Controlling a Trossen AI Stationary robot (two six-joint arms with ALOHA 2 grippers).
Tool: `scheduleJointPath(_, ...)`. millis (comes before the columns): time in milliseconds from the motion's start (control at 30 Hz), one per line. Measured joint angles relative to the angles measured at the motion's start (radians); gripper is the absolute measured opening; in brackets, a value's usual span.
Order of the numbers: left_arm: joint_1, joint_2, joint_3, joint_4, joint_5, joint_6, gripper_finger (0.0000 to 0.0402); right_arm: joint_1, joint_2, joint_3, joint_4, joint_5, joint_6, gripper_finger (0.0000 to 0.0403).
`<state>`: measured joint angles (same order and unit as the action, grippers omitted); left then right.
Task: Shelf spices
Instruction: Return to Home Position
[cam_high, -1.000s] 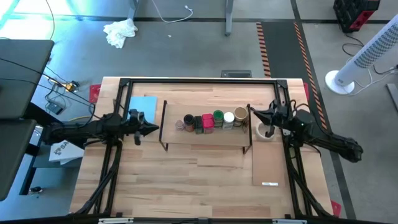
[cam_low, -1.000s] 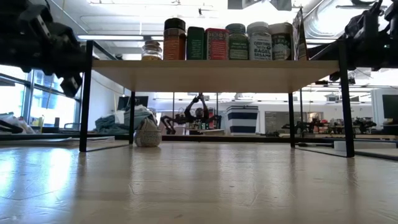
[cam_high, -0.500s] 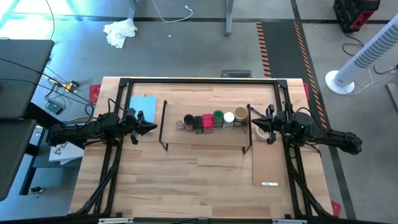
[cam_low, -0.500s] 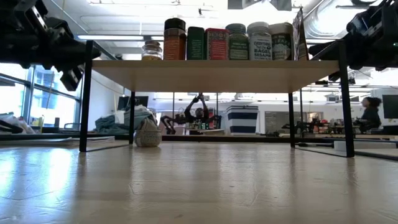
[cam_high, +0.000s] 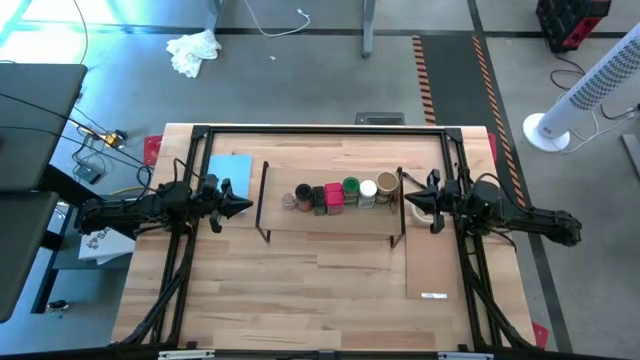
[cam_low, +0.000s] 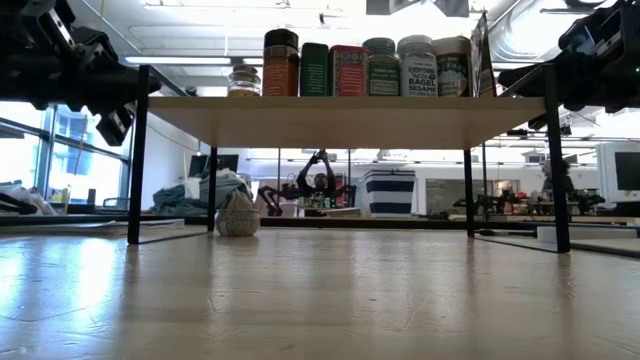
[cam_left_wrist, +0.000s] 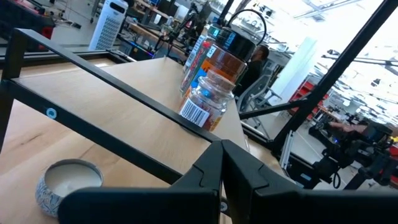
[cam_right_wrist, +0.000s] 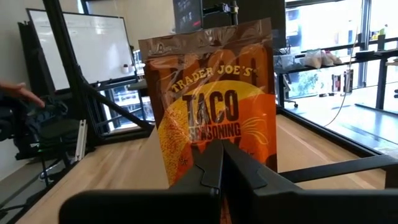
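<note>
High view: shelf (cam_high: 330, 222) mid-frame on the surface (cam_high: 300, 290), pale plank top, black wire ends. Spices (cam_high: 335, 195) all on the plank, 1 row along its length. 7 tops counted left to right: pinkish, dark brown, dark green, red, green, white, tan. Neighbours touching or just beside each other.

Low view: same row upright on the plank, upper centre of frame. Small clear jar (cam_low: 244, 80) at the row's left end, sesame jar (cam_low: 415, 66) toward the right end. Orange taco pouch (cam_right_wrist: 211, 93) stands upright at the shelf's right end and fills the centre of the right wrist view.

Left claw (cam_high: 247, 207): left of centre in the high view, just off the shelf's left end frame, tip toward the shelf. Fingers pressed together, pinching nothing.

Right claw (cam_high: 408, 190): right of centre, just beside the shelf's right end, tip toward the pouch. Fingers pressed together, empty.

Blue pad (cam_high: 228, 168) upper left of the shelf, partly under the left arm. Tape ring (cam_high: 422, 213) partly under the right claw. Board (cam_high: 432, 262) lower right, flat on the surface.
</note>
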<state>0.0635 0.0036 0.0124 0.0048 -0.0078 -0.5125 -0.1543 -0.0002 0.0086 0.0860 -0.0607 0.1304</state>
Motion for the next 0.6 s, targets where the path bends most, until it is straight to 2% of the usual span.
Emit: scheduleJointPath(600,0.0,0.0,0.0,0.0,0.0,0.0,0.0003,0.0,0.006,0.0,0.0,0.0,0.0,0.0)
